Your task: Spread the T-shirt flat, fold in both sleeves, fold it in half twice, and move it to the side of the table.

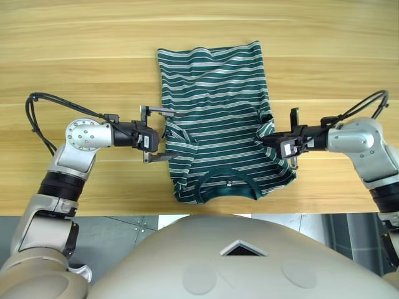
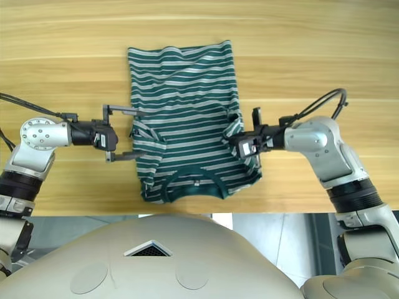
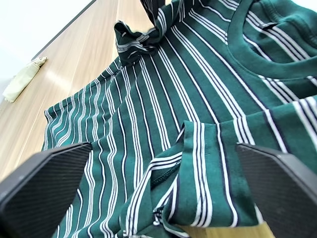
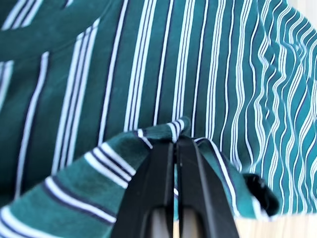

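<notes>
The step in hand looks like the sleeve fold. The right gripper is clenched on a pinch of the right sleeve, its 2 fingers pressed together with striped cloth bunched between them. To do this well, it should carry that pinch inward over the body, lay it down low and smooth, and let go only once the cloth rests flat, so the crumple at the grip does not stay in the fold. The left gripper is released, its jaws wide apart on either side of the left sleeve, which already lies turned in over the body, though puckered. It could pat or tug that edge straight before the halving.

The T-shirt lies in the middle of the table, collar close to the near edge and hem toward the far edge. It is dark green with thin white stripes, soft and rippled near the hem.
</notes>
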Robot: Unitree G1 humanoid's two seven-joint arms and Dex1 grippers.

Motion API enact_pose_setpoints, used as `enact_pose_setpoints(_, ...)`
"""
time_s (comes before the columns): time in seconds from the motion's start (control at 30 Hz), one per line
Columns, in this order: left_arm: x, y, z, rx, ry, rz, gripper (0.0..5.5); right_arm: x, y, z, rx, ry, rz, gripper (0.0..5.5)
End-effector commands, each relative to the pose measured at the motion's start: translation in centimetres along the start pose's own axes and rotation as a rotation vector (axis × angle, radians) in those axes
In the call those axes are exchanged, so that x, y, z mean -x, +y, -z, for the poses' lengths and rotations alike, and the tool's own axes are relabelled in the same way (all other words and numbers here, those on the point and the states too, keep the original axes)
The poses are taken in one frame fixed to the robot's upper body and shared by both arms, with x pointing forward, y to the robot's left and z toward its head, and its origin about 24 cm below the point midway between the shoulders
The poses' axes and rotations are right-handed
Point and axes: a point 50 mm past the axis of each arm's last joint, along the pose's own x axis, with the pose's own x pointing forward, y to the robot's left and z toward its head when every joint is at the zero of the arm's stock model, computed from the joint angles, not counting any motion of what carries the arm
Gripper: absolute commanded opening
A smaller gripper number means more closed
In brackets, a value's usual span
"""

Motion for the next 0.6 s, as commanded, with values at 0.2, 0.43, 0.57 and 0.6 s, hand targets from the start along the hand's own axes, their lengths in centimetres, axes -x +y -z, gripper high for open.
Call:
enact_pose_setpoints(0.2, -0.1, 0.3, -0.2, -0.02, 0.002, 0.012, 5.4, -1.5, -0.8, 0.0, 0.026, -0.001, -0.068, 0.02)
enact_pose_setpoints(0.43, -0.2, 0.2, -0.3, -0.018, -0.002, 0.013, 5.4, -2.2, -0.7, 0.0, 0.035, -0.006, -0.111, 0.02)
enact_pose_setpoints(0.57, -0.3, 0.1, -0.3, -0.016, -0.005, 0.015, 5.4, -2.5, -0.8, -0.2, 0.039, -0.015, -0.106, 0.02)
enact_pose_setpoints(0.6, -0.3, 0.0, -0.3, -0.016, -0.005, 0.016, 5.4, -2.5, -0.9, -0.3, 0.04, -0.017, -0.103, 0.02)
